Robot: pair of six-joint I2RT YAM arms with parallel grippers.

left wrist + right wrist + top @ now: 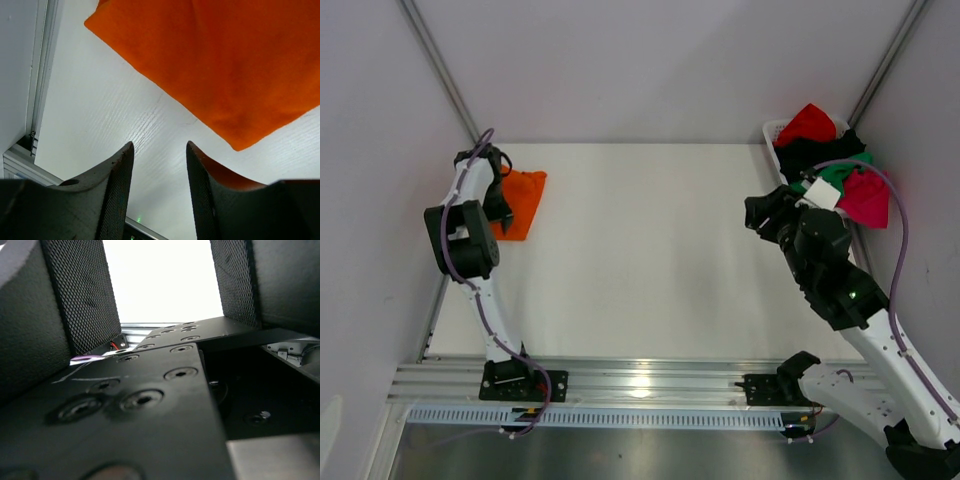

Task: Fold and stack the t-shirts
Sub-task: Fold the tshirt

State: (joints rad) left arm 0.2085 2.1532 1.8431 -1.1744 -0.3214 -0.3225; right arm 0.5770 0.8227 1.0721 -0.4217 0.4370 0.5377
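- L gripper [159, 146]: jaws partway apart, nothing btwn them. Only bare table [640, 250] shows in the gap, so it's not holding cloth.
- Orange t-shirt [523, 197]: folded flat pad at far-left of table, right by the L gripper. In the wrist view it lies ahead of the fingers & a bit off to one side. Its nearest corner points back toward them and looks apart from them. Long side seems to run near-to-far, but the arm covers part of it, so not sure.
- R gripper [165, 285]: jaws wide, empty. Its cam sees mostly its own arm.
- Other shirts: red shirt [807, 122], black shirt [810, 152], green shirt [842, 172] & magenta shirt [865, 200], heaped in and over the basket [772, 132] at the far-right corner.
- Key relation for you: the heap lies beyond & to the right of the R gripper, near it. The L arm is well apart, across the table, so I'd use the R arm for the next shirt.
- R fingers look aimed toward table centre, away from the basket. You'll prob need to swing the wrist round first.
- Magenta spills over the basket's near side, closest to the R arm, so it's likely the easiest grab.
- My guess on progress: one folded, four to go.
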